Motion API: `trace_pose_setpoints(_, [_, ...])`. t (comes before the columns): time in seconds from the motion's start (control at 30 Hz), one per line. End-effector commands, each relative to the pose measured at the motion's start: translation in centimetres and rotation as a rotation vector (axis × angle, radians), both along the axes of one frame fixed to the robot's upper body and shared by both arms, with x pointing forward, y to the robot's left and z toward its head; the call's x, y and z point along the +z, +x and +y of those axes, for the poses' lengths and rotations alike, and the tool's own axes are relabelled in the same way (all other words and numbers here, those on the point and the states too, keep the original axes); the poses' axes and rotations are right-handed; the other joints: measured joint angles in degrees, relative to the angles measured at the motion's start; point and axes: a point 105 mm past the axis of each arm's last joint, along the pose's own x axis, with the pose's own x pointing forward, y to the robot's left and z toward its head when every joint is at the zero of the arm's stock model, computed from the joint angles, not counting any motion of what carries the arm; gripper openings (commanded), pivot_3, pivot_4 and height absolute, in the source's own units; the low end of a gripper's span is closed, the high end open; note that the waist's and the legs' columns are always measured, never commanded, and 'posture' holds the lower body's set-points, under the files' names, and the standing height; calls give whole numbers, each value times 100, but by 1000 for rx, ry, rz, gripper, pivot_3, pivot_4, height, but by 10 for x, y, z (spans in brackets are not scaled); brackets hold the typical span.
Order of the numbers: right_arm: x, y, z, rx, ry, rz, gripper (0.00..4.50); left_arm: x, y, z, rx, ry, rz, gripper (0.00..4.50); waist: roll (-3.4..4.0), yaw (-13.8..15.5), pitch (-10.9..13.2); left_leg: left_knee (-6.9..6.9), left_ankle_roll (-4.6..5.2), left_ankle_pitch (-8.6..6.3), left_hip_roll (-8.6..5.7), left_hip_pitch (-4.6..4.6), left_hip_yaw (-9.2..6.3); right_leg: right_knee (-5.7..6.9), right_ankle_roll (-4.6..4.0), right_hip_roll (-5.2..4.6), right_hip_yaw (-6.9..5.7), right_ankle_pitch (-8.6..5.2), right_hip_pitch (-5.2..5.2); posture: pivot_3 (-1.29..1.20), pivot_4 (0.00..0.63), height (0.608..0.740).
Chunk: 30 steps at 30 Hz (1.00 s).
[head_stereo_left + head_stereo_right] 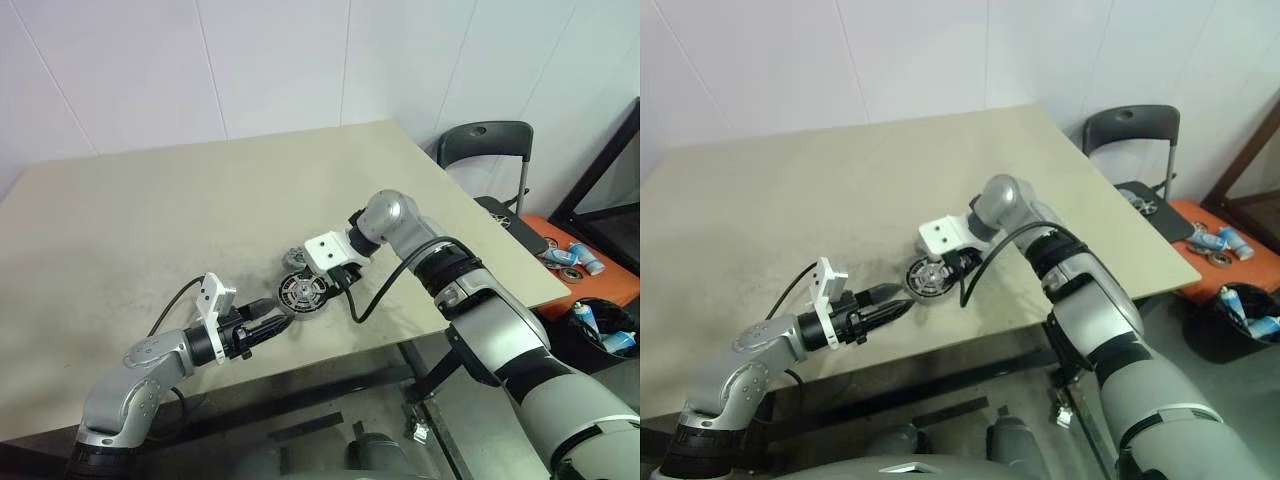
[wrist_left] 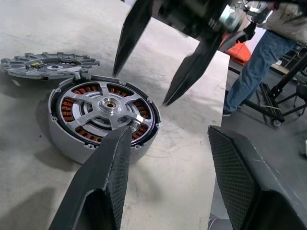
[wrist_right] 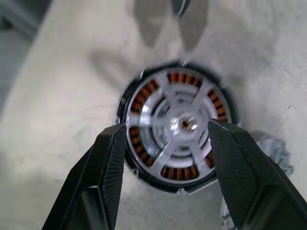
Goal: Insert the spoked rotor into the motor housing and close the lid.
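Table [image 1: 200, 200]: beige top, seen in the head views, with a dark chair [image 1: 487, 150] beyond its far right corner and an orange tray [image 1: 600, 270] of small items raised off the floor to the right. Housing [image 1: 303, 293] is set near the table's front edge, the rotor seated in it. Lid [image 1: 291, 257] is laid flat on the table just behind the housing, on its left side. Left gripper [image 1: 280, 322] is held low at the housing's near-left side, pointing toward it. Right gripper [image 1: 335, 280] is hung over the housing from the right, tilted downward; whether it touches the part cannot be told here.

Left wrist view: rotor [image 2: 106, 104] is shown inside the housing [image 2: 64, 139], silver spokes over the coppery windings. Lid [image 2: 48, 64] is seen flat beside it, edges close. Left fingers [image 2: 108, 182] are spread apart, nothing between them. Right gripper [image 2: 158, 67] is hung above the housing, fingers parted, clear of it. A person's leg [image 2: 252, 72] in jeans is noted beyond the table edge.

Right wrist view: rotor [image 3: 184, 123] is centred below; right fingers [image 3: 108, 167] are set wide, empty, above the housing [image 3: 123, 103].
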Motion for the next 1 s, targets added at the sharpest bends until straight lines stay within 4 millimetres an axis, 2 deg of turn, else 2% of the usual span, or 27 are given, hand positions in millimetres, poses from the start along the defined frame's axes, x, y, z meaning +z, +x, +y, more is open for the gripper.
trace_pose_setpoints(0.03, [60, 1, 20, -66, 241, 33, 2790, 10, 2, -1, -4, -5, -50, 2701, 0, -1, 0, 0, 0, 0, 0, -2, 0, 1, 0, -1, 1, 0, -4, 0, 0, 740])
trace_pose_setpoints(0.13, [66, 3, 19, -182, 392, 57, 2790, 14, 4, 1, 12, -27, -57, 2701, -3, 3, -2, -3, -11, -6, 2, -4, -3, 0, -1, -4, 0, 0, -7, 0, 0, 740])
trace_pose_setpoints(0.17, [64, -1, 14, -237, 456, 101, 2399, 18, 5, 2, 22, -40, -62, 2701, -11, 28, -8, -6, -17, -10, 2, -6, -3, -1, -2, -6, 0, 0, -10, 0, 0, 740])
trace_pose_setpoints(0.2, [63, -5, 10, -273, 495, 134, 2211, 20, 6, 3, 28, -48, -65, 2701, -19, 43, -13, -9, -18, -11, 1, -9, -8, -4, -2, -10, -5, 0, -9, 0, 0, 740])
trace_pose_setpoints(0.33, [31, -8, -5, -557, 547, 235, 841, 25, 7, 14, 40, -27, -72, 2701, -13, 38, -9, -15, -18, -11, -14, -19, -9, -9, -9, -34, -18, -4, -17, 0, 0, 740])
trace_pose_setpoints(0.43, [14, 6, -20, -792, 652, 248, 841, 29, 9, 24, 35, 4, -77, 2701, -9, 0, -7, -15, -18, -10, -16, -33, 0, 3, -9, -39, -15, -4, -43, 0, 0, 740])
trace_pose_setpoints(0.47, [5, 7, -24, -851, 666, 258, 457, 30, 11, 27, 36, 13, -80, 2701, -8, -1, -7, -15, -19, -10, -16, -32, 0, 5, -10, -35, -16, -5, -44, 0, 0, 740])
trace_pose_setpoints(0.53, [-7, 7, -27, -925, 671, 280, 33, 32, 14, 31, 37, 21, -81, 2701, -8, 2, -7, -18, -19, -9, -14, -31, -1, 5, -10, -32, -17, -5, -44, 0, 0, 740])
trace_pose_setpoints(0.6, [-16, 7, -23, -977, 675, 287, 33, 35, 17, 31, 31, 29, -85, 2701, -7, 3, -7, -18, -6, -1, -14, -31, 1, 3, -10, -28, -17, -5, -43, 0, 0, 740])
trace_pose_setpoints(0.8, [-22, 12, -2, -1036, 720, 282, 33, 37, 19, 29, 5, 41, -83, 2701, -8, -1, -7, -17, 1, 3, -5, -31, 13, 2, 5, 7, -7, 2, -43, 0, 0, 740])
trace_pose_setpoints(1.0, [-12, 4, 19, -943, 740, 321, 33, 36, 17, 34, 16, 50, -70, 2701, -9, -3, -7, -8, 3, 4, 0, -27, 17, 2, 15, 24, -7, 5, -35, 0, 0, 740])
